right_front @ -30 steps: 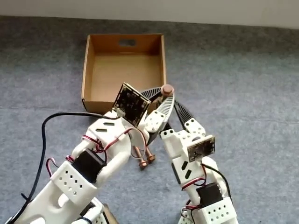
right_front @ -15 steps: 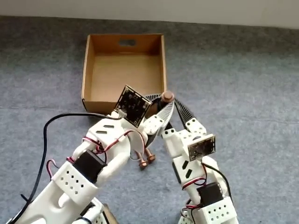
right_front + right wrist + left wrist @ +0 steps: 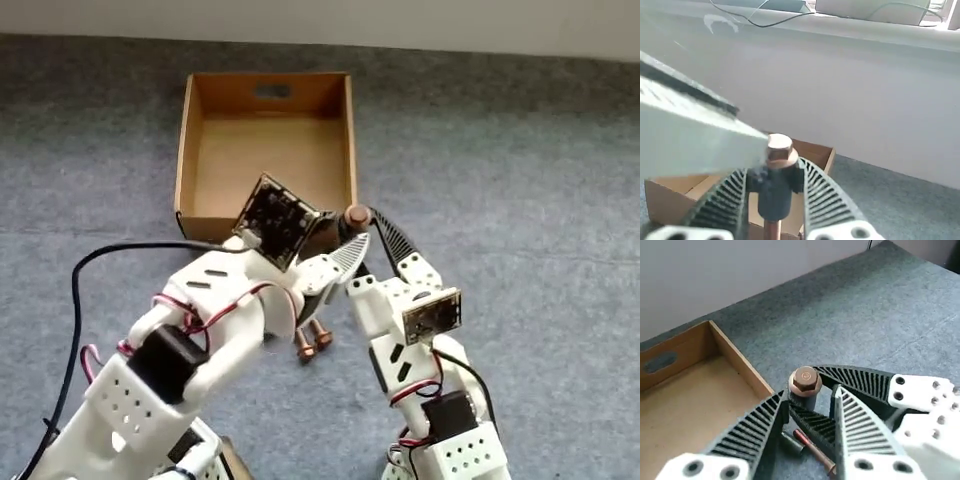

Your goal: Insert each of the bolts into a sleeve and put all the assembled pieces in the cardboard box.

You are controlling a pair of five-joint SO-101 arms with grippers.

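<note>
A copper bolt seated in a dark sleeve (image 3: 357, 216) is held upright just outside the cardboard box's (image 3: 350, 130) near right corner. My right gripper (image 3: 362, 232) is shut on the sleeve (image 3: 774, 187), with the bolt head (image 3: 778, 148) above its fingers. My left gripper (image 3: 810, 394) is open and straddles the same piece (image 3: 804, 382); one of its fingers (image 3: 757, 425) rests against the sleeve. The right arm's fingers (image 3: 860, 382) cross between the left ones.
Two loose bolts (image 3: 311, 340) lie on the grey carpet between the arms. Below the grippers lie a bolt (image 3: 814, 452) and a dark sleeve (image 3: 790, 444). The box wall (image 3: 735, 360) stands close beside the held piece. A black cable (image 3: 100, 260) loops on the left.
The held bolt and sleeve tipped slightly toward the arms, still close to the box's side. The left arm shifted and its fingers opened around the piece.
</note>
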